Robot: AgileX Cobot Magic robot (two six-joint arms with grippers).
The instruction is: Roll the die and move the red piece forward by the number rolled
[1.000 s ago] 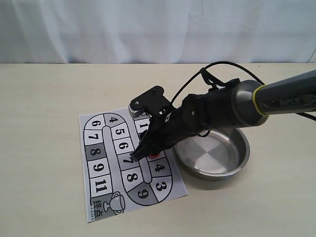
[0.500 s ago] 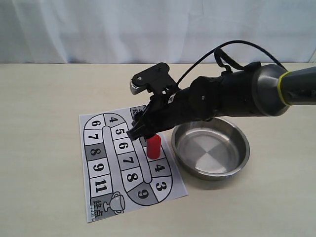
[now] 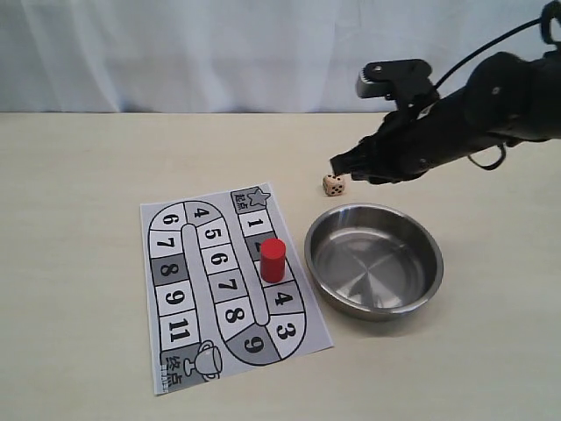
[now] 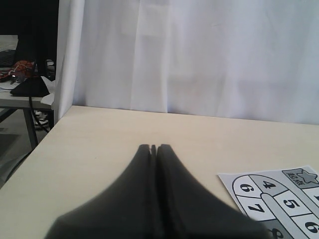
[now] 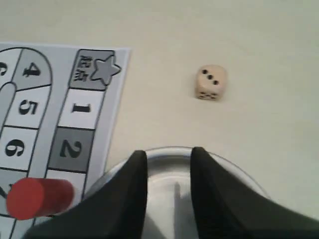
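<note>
Currently the left gripper [image 4: 153, 148] shows only in its wrist view: fingers pressed together, nothing between. The square under the small red cylinder piece [image 3: 273, 259] is hidden; the piece stands upright on the printed paper board [image 3: 175, 303], just past square 2. The pale wooden die [image 3: 333, 184] lies on the table beyond the round steel bowl [image 3: 372, 314], three pips up. The right gripper [image 3: 337, 164] hangs near the die, jaws slightly parted, empty. 0.5 s ago it was over the piece and hid the die; the piece hasn't moved.
</note>
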